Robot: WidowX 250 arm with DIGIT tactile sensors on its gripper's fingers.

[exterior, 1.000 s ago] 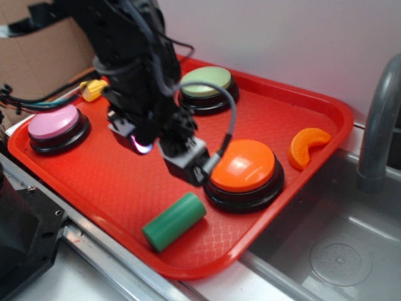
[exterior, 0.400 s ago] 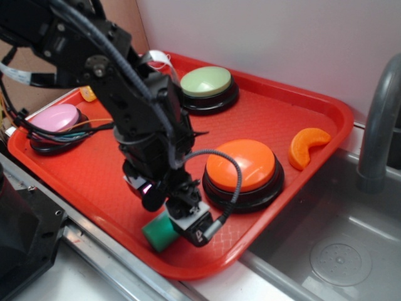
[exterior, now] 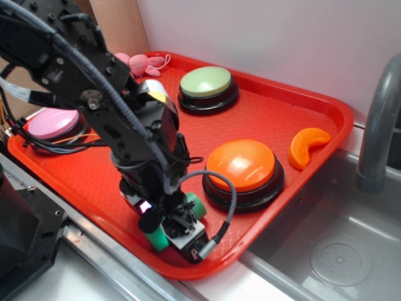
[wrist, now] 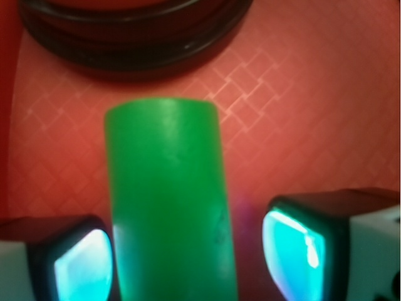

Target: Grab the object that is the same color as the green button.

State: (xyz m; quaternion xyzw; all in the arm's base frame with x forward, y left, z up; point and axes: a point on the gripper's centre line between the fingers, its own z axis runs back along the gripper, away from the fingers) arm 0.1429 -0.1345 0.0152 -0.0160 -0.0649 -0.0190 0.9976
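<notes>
My jaws [wrist: 188, 257] are spread astride the cylinder [wrist: 168, 207], which lies on the tray [exterior: 282, 119] just beside the orange button [exterior: 242, 164]; closing off-centre could roll it away.

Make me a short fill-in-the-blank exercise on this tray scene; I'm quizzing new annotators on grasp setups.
1. The smooth solid green cylinder lies on a tray coloured ____.
2. In the wrist view, the gripper has one finger on each ____ of the cylinder.
3. The round push button nearest the cylinder has a dome coloured ____.
4. The pale sage-green dome button sits on a base coloured ____.

Missing words: red; side; orange; black
</notes>
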